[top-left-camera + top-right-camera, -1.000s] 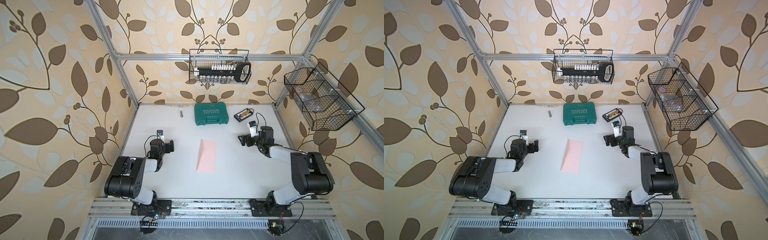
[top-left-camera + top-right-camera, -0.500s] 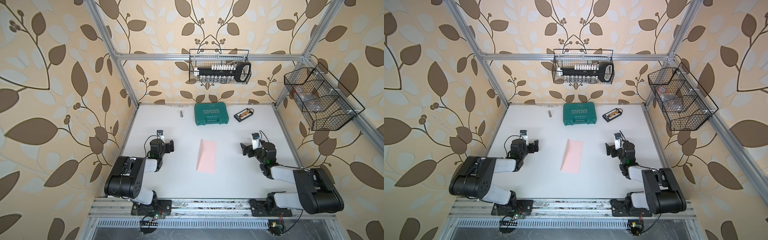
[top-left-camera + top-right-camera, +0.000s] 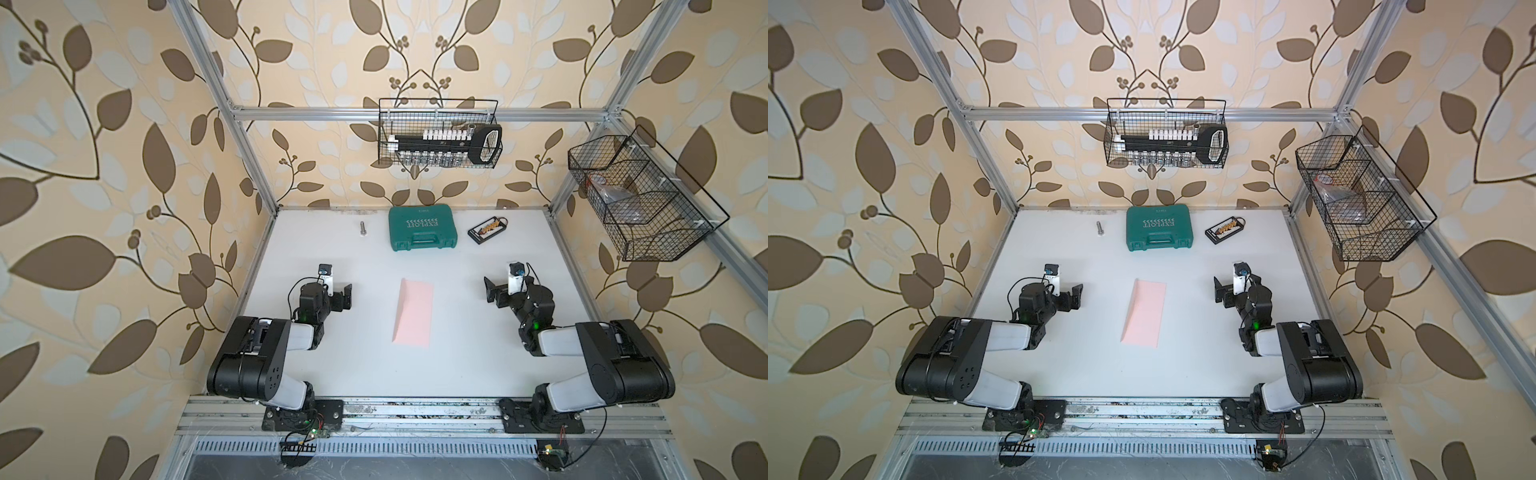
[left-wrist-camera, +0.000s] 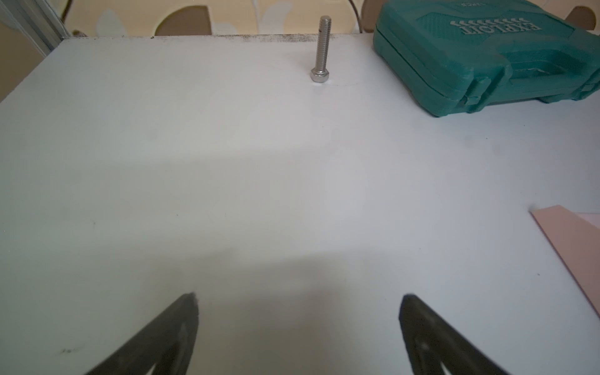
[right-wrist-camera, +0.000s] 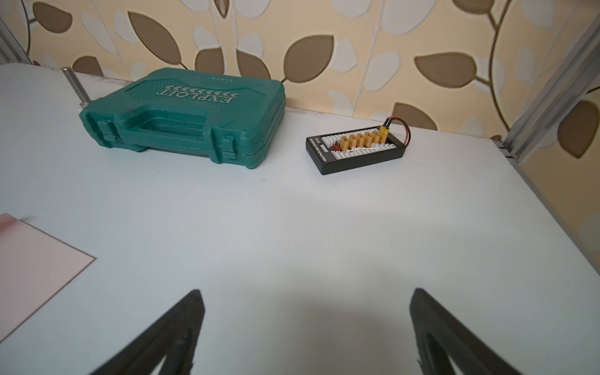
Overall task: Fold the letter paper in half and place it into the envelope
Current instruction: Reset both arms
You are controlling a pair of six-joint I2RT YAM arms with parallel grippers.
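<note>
We see the pink envelope [image 3: 413,313] lying flat on the white counter [image 3: 457,365], about midway between the left fingers [image 3: 345,296] and the right fingers [image 3: 491,291] and well apart from both. In both top views its long sides run away from the arm bases, and a narrow wedge along the long side nearer the left fingers looks a shade darker. Nothing touches it.

We find both pairs of fingers spread wide with only bare counter between them, holding nothing. In the left wrist view the two dark fingers [image 4: 168,334] hang low over the counter, and one corner of the envelope [image 4: 578,246] shows off to the side that faces the right arm. In the right wrist view the fingers [image 5: 168,334] are equally far apart, with a corner of the envelope [image 5: 32,259] on the side that faces the left arm.

Well beyond the left fingers, a steel bolt [image 4: 321,52] stands upright on its head near the back edge, with a closed green tool case [image 4: 487,65] beside it. Beyond the right fingers, near the case, sits a black connector board [image 5: 355,147] with yellow plugs. Two wire baskets [image 3: 438,137] hang on the frame above.
</note>
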